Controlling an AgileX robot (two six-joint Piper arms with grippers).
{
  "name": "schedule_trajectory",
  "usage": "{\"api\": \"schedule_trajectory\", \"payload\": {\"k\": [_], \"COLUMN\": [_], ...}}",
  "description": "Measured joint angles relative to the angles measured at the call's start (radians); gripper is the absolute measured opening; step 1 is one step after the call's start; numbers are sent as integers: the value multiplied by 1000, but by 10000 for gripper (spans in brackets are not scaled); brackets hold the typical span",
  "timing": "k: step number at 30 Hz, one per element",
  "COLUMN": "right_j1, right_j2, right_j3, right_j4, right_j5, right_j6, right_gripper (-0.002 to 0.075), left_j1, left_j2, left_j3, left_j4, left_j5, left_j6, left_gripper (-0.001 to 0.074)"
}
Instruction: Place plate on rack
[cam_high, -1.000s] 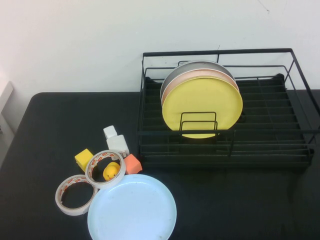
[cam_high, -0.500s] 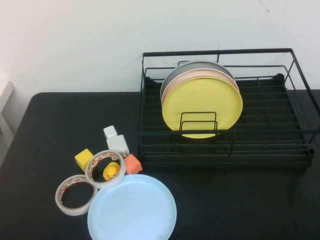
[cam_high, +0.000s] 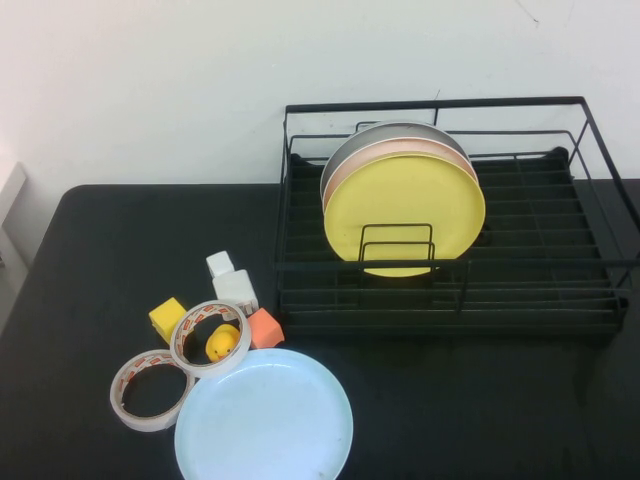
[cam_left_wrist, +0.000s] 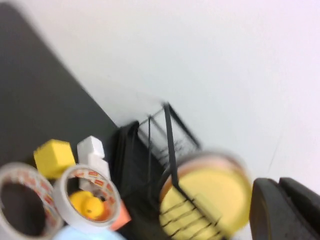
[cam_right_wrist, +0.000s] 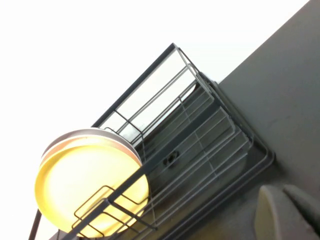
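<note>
Lying flat, plate (cam_high: 264, 418) runs off-frame below rack (cam_high: 452, 262).

A staged test bench, more lab than kitchen: a bare black counter (cam_high: 480, 400) against a plain white wall (cam_high: 150, 90), where a dish rack (cam_high: 450, 265) shares space with tape rolls (cam_high: 150, 390), toy blocks (cam_high: 167, 318) and a rubber duck (cam_high: 222, 343).

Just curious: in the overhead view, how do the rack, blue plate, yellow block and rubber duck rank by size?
1. rack
2. blue plate
3. yellow block and rubber duck: look alike, too close to rank.
</note>
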Motion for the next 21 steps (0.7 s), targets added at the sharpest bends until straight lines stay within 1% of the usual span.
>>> {"api": "schedule_trajectory", "payload": {"k": [2, 5, 11, 15, 17, 18, 21], "right_j1": [0, 0, 0, 0, 0, 0, 0], "right_j2": [0, 0, 0, 0, 0, 0, 0], "right_j3": [0, 0, 0, 0, 0, 0, 0], "right_j4": [0, 2, 7, 8, 8, 8, 8], "right_j5": [-5, -7, -9, 9, 31, 41, 65], "right_j6": [0, 0, 2, 2, 2, 2, 2], "right_gripper": [-2, -2, -2, -2, -2, -2, -2], "left_j1": [0, 0, 0, -16, -55, -75, -164], "left_j2": [19, 108, 395, 589, 687, 731, 845], "left_j3": [-86, -203, -397, -498, -553, -574, -650], "left_j4": [72, 210, 525, 637, 650, 651, 661], "left_j5": [108, 276, 563, 651, 659, 659, 659], "left_j6": [114, 188, 228, 234, 242, 253, 284], "left_gripper": [-3, -3, -2, 8, 41, 69, 185]}}
